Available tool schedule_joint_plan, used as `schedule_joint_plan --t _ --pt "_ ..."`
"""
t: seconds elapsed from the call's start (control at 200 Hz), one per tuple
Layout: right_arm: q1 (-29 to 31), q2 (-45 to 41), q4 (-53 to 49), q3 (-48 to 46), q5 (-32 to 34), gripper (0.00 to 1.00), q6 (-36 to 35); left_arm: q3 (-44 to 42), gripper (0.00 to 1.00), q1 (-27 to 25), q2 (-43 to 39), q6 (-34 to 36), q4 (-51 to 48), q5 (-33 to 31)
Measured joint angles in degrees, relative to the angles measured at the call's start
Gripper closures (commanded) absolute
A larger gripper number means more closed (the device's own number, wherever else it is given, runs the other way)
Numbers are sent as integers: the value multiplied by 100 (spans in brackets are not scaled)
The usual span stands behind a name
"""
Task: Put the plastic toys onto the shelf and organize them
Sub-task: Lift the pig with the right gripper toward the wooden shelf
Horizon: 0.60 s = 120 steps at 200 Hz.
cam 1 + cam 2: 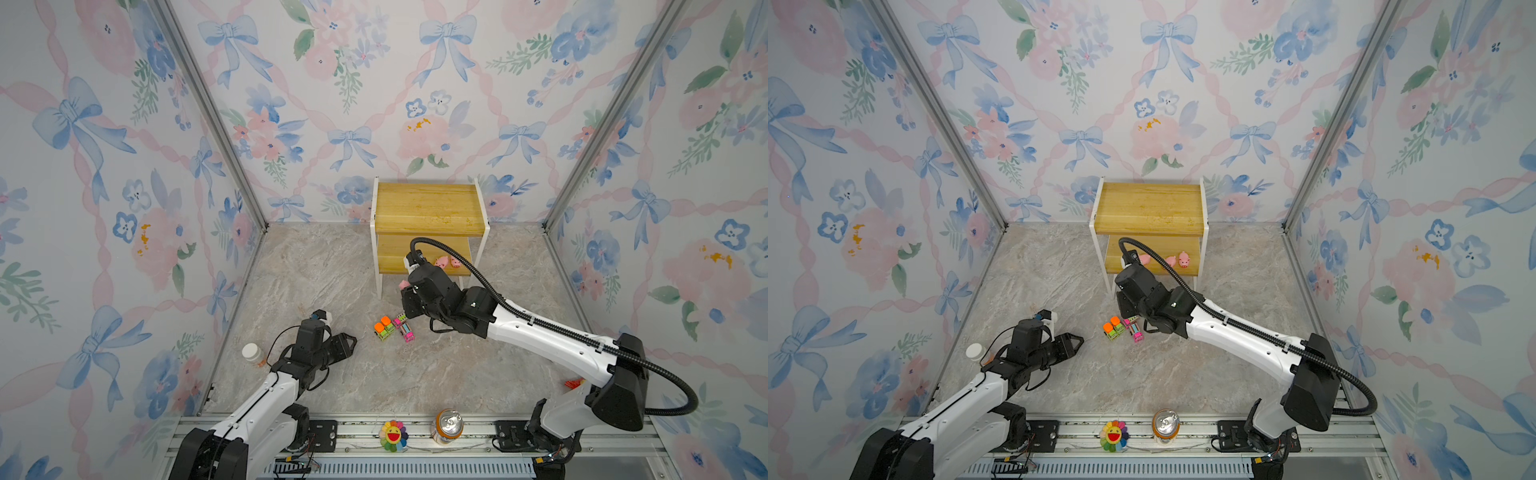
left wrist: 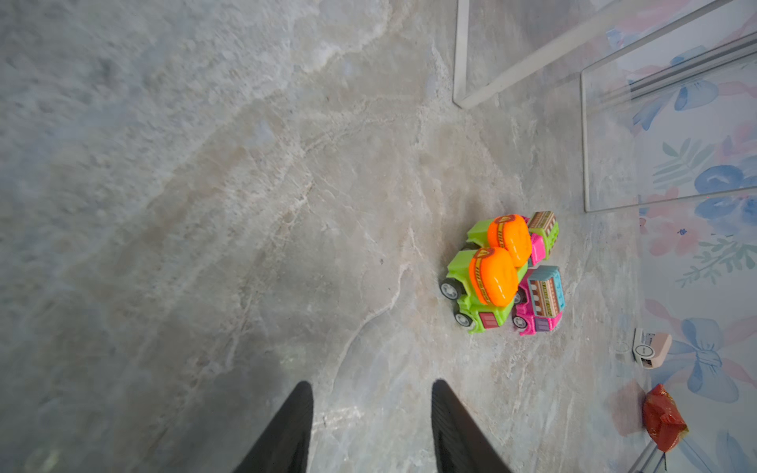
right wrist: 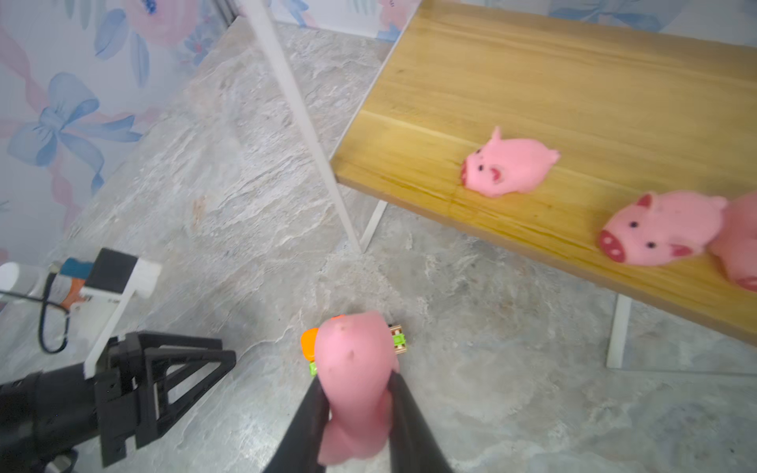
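My right gripper (image 3: 355, 379) is shut on a pink pig (image 3: 352, 352) and hangs above the floor in front of the shelf's (image 1: 428, 208) left leg. In a top view that pig (image 1: 404, 284) peeks out beside the wrist. Three pigs lie on the lower board (image 3: 573, 102): one (image 3: 508, 166) to the left, one (image 3: 659, 229) further right, and one (image 3: 737, 245) at the frame's edge. Two green trucks (image 2: 487, 282) and two pink trucks (image 2: 540, 299) stand bunched on the floor (image 1: 392, 328). My left gripper (image 2: 370, 389) is open and empty, short of the trucks (image 1: 1123, 328).
A white-capped bottle (image 1: 252, 353) stands by the left wall. A drink can (image 1: 448, 426) and a rainbow flower (image 1: 392, 435) sit on the front rail. A red packet (image 2: 663, 417) and a small white device (image 2: 651, 350) lie near the right wall.
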Motion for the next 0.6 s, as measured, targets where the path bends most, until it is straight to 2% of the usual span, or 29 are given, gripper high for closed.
schedule_joint_plan --t 0.17,0.6 --pt "-175 422 -26 249 426 73 358 0 52 0 -2 0 44 35" --pt "-173 1067 551 435 824 73 852 0 52 22 -2 -2 44 50"
